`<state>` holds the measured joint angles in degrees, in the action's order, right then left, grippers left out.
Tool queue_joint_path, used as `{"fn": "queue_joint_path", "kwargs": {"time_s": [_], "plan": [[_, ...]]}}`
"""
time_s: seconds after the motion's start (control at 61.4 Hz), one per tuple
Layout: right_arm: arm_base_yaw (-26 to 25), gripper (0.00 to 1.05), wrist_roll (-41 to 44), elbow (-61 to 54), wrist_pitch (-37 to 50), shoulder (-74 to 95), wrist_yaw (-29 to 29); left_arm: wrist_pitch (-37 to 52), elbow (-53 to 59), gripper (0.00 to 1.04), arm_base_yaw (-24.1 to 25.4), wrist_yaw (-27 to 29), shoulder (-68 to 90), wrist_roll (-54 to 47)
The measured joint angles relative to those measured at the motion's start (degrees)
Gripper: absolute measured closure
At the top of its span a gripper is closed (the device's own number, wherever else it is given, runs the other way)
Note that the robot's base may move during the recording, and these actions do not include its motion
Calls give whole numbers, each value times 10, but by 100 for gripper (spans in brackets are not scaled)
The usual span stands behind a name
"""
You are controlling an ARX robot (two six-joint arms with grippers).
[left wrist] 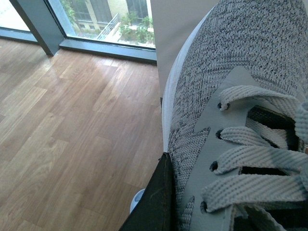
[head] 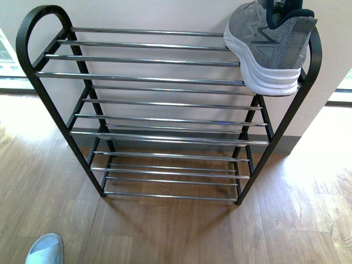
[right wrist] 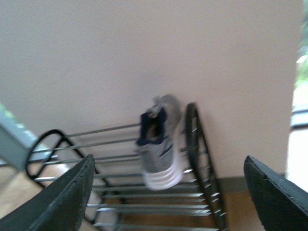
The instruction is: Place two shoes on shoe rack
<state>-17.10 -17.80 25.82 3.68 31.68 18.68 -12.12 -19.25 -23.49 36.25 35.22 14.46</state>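
One grey knit shoe point(head: 269, 47) with a navy collar and thick white sole stands on the right end of the shoe rack's point(head: 154, 77) top shelf, heel toward me. The blurred right wrist view shows that shoe point(right wrist: 159, 144) on the rack point(right wrist: 191, 144) from a distance. My right gripper point(right wrist: 171, 202) is open and holds nothing. The second shoe point(left wrist: 240, 125) fills the left wrist view, grey laces up, and my left gripper point(left wrist: 202, 211) is shut on it. One black finger point(left wrist: 154, 207) presses its side. A pale grey rounded toe point(head: 45, 248) shows at the front view's lower left corner.
The rack stands against a pale wall point(head: 165, 14) on a wooden floor point(head: 176, 231). Its lower shelves point(head: 165, 135) and the left part of the top shelf hold nothing. Floor-level windows point(left wrist: 96, 21) flank the wall.
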Motion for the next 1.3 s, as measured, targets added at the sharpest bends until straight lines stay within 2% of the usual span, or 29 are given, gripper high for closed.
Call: {"fn": "queue_joint_path", "kwargs": {"time_s": [0.114,0.179,0.472,0.537,0.586,0.684,1.123,1.204,1.302], "plan": [[29,36,106,-48,37,-36,-53,0,0,102,0,1,0,0],[46,46,135,-73,43,-52,-68,0,0,102,0,0,0,0],[96,94,168,-146,56,-107,-116,0,0,102,0,0,0,0],[122,104,173,-159,56,-119,-157,0,0,102,0,0,0,0],[151,103,174,-169,56,-129,-180,0,0,102,0,0,0,0],[167,103,175,-182,56,-144,-181,0,0,102,0,0,0,0],[169,103,175,-223,42,-203,-187,0,0,102,0,0,0,0],[170,103,175,-227,-22,-254,-186,0,0,102,0,0,0,0],[170,103,175,-231,-36,-286,-187,0,0,102,0,0,0,0]]}}
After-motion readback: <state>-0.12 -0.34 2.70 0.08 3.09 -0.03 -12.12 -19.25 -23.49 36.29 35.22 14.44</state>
